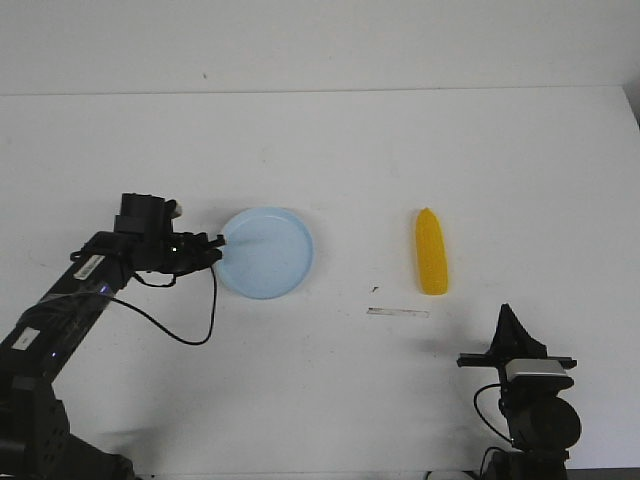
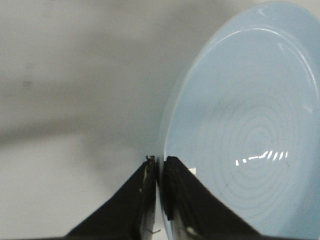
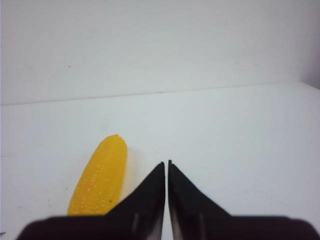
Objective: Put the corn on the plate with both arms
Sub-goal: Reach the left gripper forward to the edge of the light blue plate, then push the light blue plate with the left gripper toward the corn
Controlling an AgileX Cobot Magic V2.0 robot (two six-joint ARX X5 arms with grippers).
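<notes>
I have the left gripper (image 1: pixel 213 242) clamped on the near-left rim of the plate (image 1: pixel 270 255); in the left wrist view its jaws pinch the pale blue edge between them. The right gripper (image 3: pixel 166 167) sits low near my side of the bench (image 1: pixel 330 140), jaws pressed together on nothing, with the corn (image 1: pixel 432 252) lying just ahead and a little to its left. The corn rests flat on the bench, well apart from the plate, its pointed end away from me.

By the look of it the cob is stiff, light moulded plastic, smooth enough to slip (the taper would let it squirt out of a grip near the tip). I would take it across the thick middle, jaws square to its length. The plate looks rigid and shallow, so a rim pinch should steady it, though it could tilt if lifted by one edge.

Count: one corn, one plate, two arms, and one thin pale strip (image 1: pixel 397 312) lying on the bench near the cob.
</notes>
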